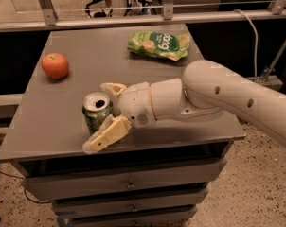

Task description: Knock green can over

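while the green can [94,111] stands upright toward 7 o'clock on the grey table [48,109], our gripper [96,117] extends in from 3 o'clock with its jaws spread wide and the can between them. one finger [111,88] sits at the can's 1 o'clock and the other [105,135] crosses its lower front; we cannot tell whether either touches. pale streaks mark the can's dark side, but we read no brand. a green snack bag [158,45] lies at 1 o'clock, its white lettering unreadable to us. an orange-red fruit [55,65] sits at 10 o'clock.
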Available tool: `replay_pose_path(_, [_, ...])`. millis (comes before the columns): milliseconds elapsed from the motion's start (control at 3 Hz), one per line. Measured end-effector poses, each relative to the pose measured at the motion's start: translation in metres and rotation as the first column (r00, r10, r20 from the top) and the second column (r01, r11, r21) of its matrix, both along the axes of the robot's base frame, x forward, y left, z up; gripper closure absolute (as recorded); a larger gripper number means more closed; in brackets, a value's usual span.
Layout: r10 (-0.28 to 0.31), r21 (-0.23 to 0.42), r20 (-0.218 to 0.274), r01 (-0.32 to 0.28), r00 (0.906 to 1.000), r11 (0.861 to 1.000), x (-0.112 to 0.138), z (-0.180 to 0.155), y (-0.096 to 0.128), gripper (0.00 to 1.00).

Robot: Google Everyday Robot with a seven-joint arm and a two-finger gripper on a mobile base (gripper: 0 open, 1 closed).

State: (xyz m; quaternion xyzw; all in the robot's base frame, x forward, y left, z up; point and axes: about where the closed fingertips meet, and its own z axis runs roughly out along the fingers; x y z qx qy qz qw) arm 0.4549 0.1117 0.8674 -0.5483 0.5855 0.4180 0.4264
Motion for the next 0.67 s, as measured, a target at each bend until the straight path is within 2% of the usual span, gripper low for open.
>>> replay_pose_path(333, [-0.029, 0.012, 0.032, 0.029, 0.9991, 1.0, 0.008, 0.0, 0.011, 0.0])
replay_pose_path(667, [-0.088, -0.011, 0.105, 0.089, 0.9906, 0.996, 0.03, 0.01, -0.001, 0.0])
